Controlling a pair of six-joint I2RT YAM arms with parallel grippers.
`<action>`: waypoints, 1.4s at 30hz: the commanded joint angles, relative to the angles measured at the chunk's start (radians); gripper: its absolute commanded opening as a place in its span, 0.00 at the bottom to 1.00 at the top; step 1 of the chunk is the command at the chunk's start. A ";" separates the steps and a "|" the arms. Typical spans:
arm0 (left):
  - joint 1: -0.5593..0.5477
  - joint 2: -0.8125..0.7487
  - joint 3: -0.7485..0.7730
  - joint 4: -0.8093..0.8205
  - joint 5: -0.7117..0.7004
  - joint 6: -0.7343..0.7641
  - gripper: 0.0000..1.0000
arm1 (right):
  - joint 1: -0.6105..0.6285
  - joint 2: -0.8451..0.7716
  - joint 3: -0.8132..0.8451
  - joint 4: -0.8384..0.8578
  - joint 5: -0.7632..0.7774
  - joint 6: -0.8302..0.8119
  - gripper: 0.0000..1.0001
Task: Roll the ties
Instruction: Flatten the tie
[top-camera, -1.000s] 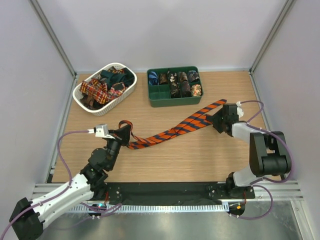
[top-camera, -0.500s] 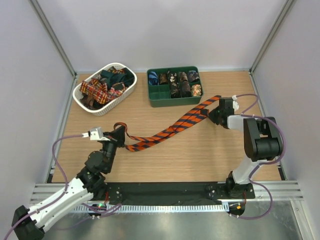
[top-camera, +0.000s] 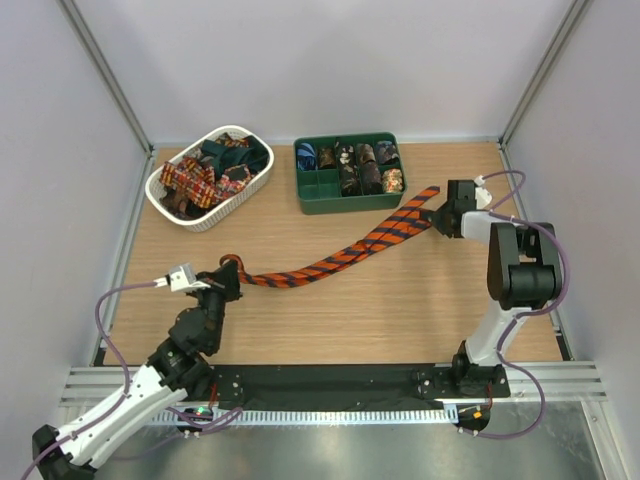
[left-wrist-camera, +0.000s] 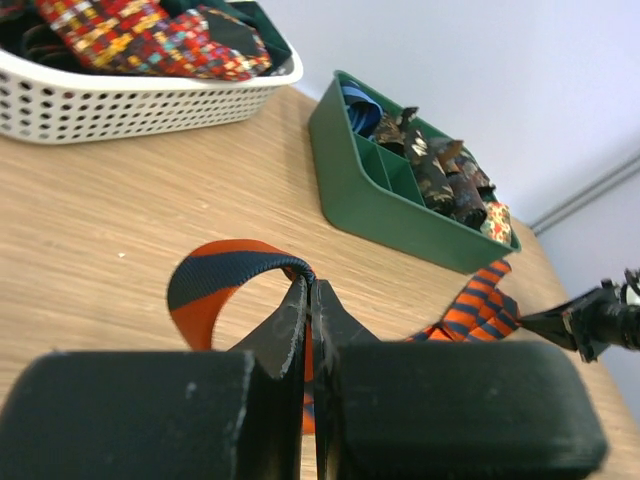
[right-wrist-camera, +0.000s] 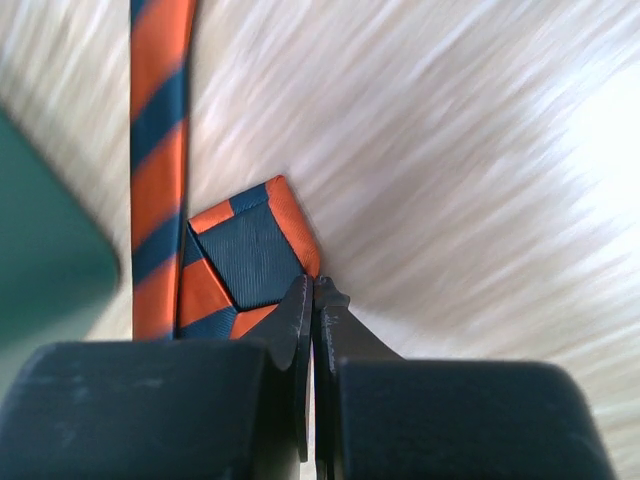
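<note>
Now both ends of the striped tie (top-camera: 380, 233) are pinched.
Your left gripper (left-wrist-camera: 308, 300) clamps its looped end, your right gripper (right-wrist-camera: 312, 290) the folded tip; it stretches diagonally over the table (top-camera: 400, 310).

Left end effector (top-camera: 229, 276) clamped tight — right end effector (top-camera: 436, 216) clamped too.

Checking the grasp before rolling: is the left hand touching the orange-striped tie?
Touching. The left wrist view shows the left hand shut on the orange-striped tie, fabric pinched between its fingers.
</note>
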 joint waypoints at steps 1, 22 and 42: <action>-0.001 -0.054 -0.017 -0.083 -0.131 -0.104 0.00 | -0.065 0.051 0.066 -0.068 0.048 -0.019 0.01; -0.001 -0.066 -0.025 -0.206 -0.147 -0.219 0.86 | -0.166 0.258 0.385 -0.157 -0.024 -0.005 0.01; 0.241 0.797 0.455 -0.334 0.293 -0.040 0.86 | -0.246 0.353 0.566 -0.207 -0.057 0.001 0.01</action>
